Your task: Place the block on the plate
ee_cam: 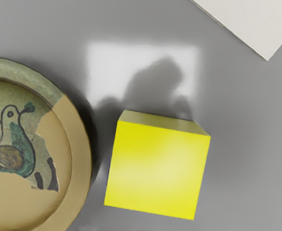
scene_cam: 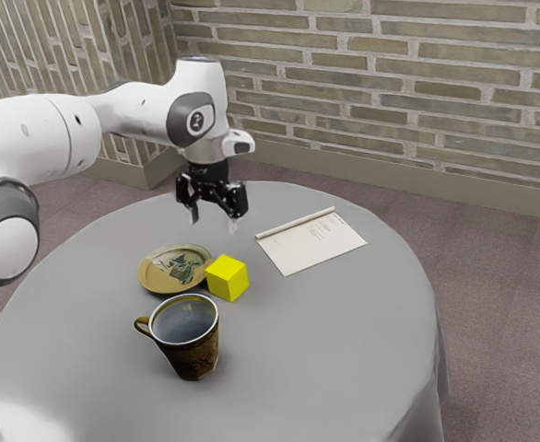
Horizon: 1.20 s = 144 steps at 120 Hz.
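Solid yellow colors the block (scene_cam: 227,279) at the exterior view's center; a tan-and-green plate (scene_cam: 150,279) bears a teal bird (ee_cam: 24,150) outlined in black. A mottled brown mug (scene_cam: 194,357), lower center, and cream paper (scene_cam: 302,253), center right, contrast with plain gray cloth (scene_cam: 307,368). Upper left, the arm (scene_cam: 136,115) is white, the gripper (scene_cam: 214,224) black.

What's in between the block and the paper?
Nothing is sitting between the block and the paper. It's just bare gray table there, and you can see that in both the wrist view and the exterior view.
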Each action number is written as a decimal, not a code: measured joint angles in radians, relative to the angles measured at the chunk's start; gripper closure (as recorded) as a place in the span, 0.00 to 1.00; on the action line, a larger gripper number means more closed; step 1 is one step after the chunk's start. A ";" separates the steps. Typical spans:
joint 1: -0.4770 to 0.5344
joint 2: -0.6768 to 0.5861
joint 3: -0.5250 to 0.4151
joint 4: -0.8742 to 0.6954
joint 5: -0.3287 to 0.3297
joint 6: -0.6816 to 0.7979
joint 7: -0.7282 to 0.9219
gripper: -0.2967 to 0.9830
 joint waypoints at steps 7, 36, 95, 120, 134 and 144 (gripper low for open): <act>0.000 0.020 -0.002 0.001 0.000 0.010 -0.001 0.23; -0.016 0.075 -0.007 0.005 -0.008 0.049 -0.006 0.23; -0.014 0.157 -0.001 0.006 -0.018 0.094 -0.008 0.23; -0.014 0.185 -0.001 0.007 -0.021 0.113 -0.010 0.23; -0.014 0.191 -0.001 0.007 -0.025 0.120 -0.010 0.24; -0.014 0.193 -0.001 0.007 -0.027 0.122 -0.011 0.27</act>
